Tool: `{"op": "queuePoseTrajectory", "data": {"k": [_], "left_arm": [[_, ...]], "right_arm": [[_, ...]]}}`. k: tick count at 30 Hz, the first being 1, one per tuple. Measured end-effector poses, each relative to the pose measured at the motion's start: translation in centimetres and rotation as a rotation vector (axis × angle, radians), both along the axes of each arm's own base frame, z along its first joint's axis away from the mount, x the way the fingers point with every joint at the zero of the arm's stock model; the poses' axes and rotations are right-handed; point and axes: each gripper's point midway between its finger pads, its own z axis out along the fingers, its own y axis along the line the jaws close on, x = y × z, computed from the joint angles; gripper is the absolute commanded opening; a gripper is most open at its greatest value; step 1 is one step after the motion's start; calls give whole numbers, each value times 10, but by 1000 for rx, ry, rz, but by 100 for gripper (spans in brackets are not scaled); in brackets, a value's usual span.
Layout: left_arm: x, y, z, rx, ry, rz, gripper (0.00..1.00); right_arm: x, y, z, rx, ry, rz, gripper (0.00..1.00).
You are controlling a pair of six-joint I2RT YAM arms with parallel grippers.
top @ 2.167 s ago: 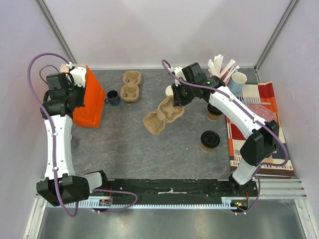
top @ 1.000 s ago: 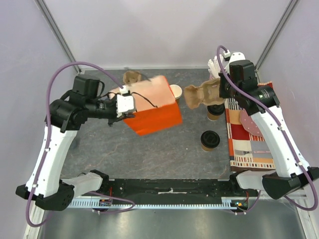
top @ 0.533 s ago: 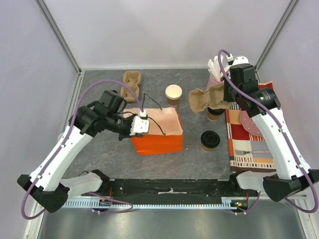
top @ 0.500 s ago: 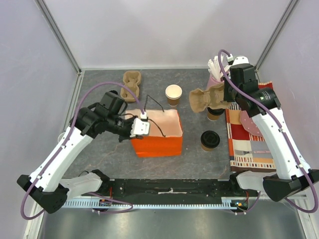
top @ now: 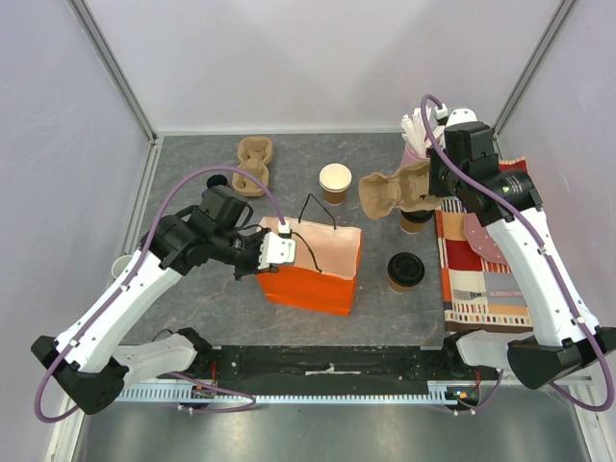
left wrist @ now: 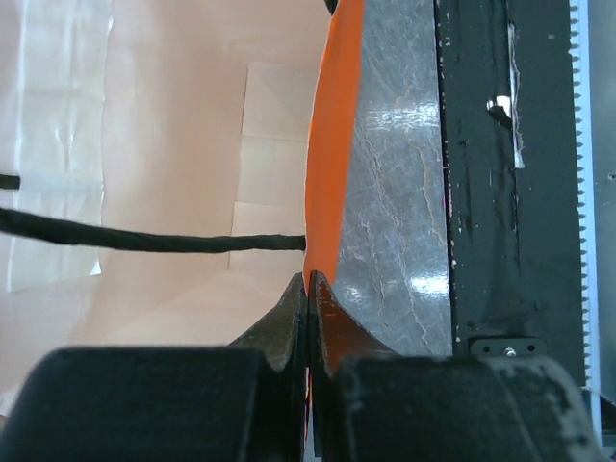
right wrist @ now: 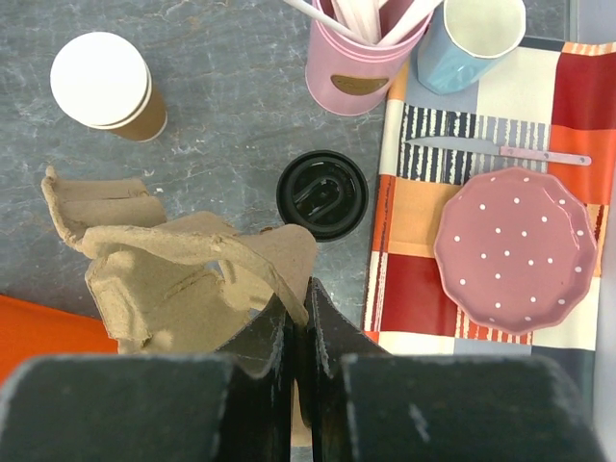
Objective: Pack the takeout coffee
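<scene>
Lower centre, the left gripper (top: 272,252), pinching its rim, has stood the orange bag (top: 322,274) upright, ready for loading. Upper right, the right gripper (top: 430,190) pinches the pulp carrier (top: 390,191) over 1 lidded kraft cup (top: 415,221); the other kraft cup (top: 405,270) stands lower, unpacked.

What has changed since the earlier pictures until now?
The left gripper, pinching the orange bag by its rim, carried it from the left rear to the centre front and stood it upright. The right gripper lifted the cup carrier up and rightwards. The unlidded cup, front lidded cup and second carrier stayed.
</scene>
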Motion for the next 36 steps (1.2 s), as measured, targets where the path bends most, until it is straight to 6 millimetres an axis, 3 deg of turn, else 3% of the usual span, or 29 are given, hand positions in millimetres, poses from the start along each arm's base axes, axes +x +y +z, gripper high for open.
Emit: {"op": "queuePoseTrajectory", "data": {"k": [14,15,16,18,19,21,30,34,36], "left_arm": [[2,3,2,-7,99,180,2],[2,3,2,-7,102,183,9],[2,2,2,-9,104,185,34],[2,2,2,-11,105,189,63],[2,2,2,-12,109,193,86],[3,2,2,-10,109,199,100],[4,8,13,-6,57,189,100],[5,21,54,-56,-37,233,100],[2,30,93,-107,-104,257,100]], "right_arm": [[2,11,9,66,-18,19,0],[2,11,9,67,-17,21,0],[2,12,9,68,-16,23,0],[3,13,9,70,-18,25,0],[4,13,10,71,-20,26,0],[7,14,11,72,-26,27,0],[24,11,10,56,-28,26,0],[34,9,36,103,-87,-20,0],[37,11,48,153,-120,-49,0]]}}
